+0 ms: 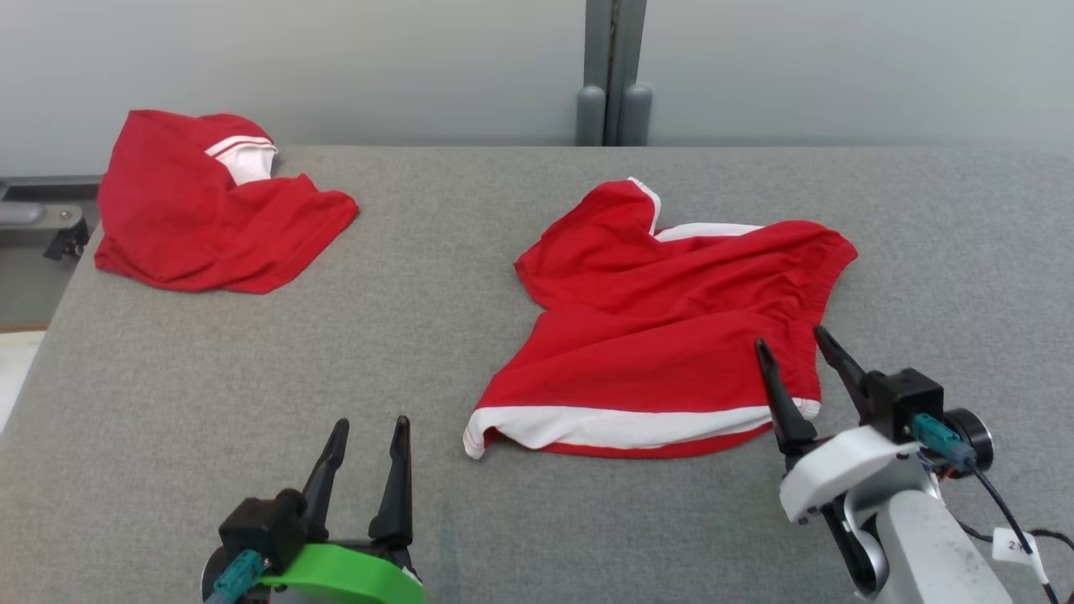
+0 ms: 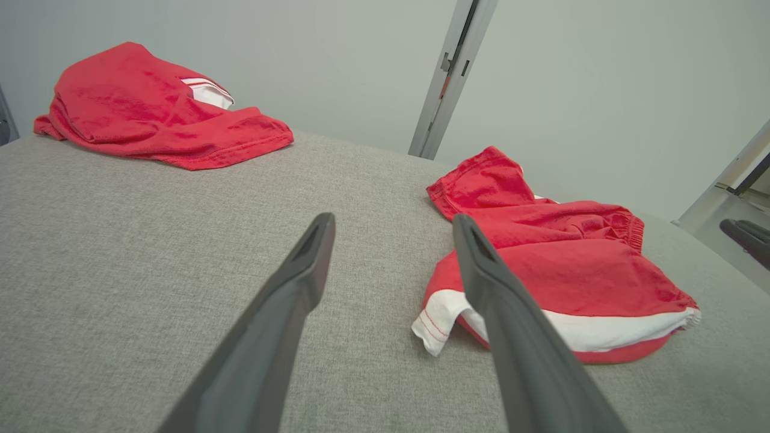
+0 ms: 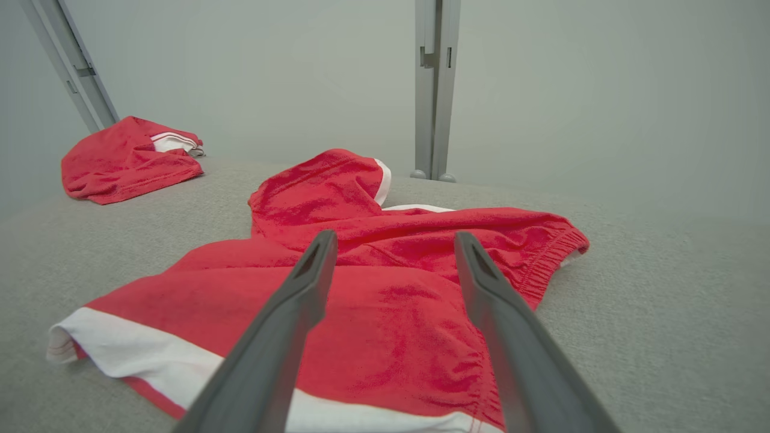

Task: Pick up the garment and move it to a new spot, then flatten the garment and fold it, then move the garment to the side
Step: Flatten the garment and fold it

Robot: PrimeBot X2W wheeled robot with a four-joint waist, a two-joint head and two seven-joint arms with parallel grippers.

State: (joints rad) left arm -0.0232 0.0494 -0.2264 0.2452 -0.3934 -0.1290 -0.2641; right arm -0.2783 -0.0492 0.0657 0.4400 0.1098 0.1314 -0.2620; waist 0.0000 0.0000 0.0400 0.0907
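The garment (image 1: 671, 327), red shorts with white trim, lies rumpled on the grey table (image 1: 419, 335), right of centre; it also shows in the left wrist view (image 2: 559, 270) and the right wrist view (image 3: 385, 282). My right gripper (image 1: 790, 340) is open over the garment's near right edge by the elastic waistband, with nothing between its fingers (image 3: 289, 313). Near the front edge, left of the garment, my left gripper (image 1: 369, 428) stands open above bare cloth, its fingers (image 2: 289, 294) empty.
A second red garment (image 1: 201, 205) lies crumpled at the table's far left corner, also seen from the wrists (image 2: 150, 108) (image 3: 126, 159). A grey post (image 1: 612, 75) rises behind the table's back edge. Bare grey table lies between the two garments.
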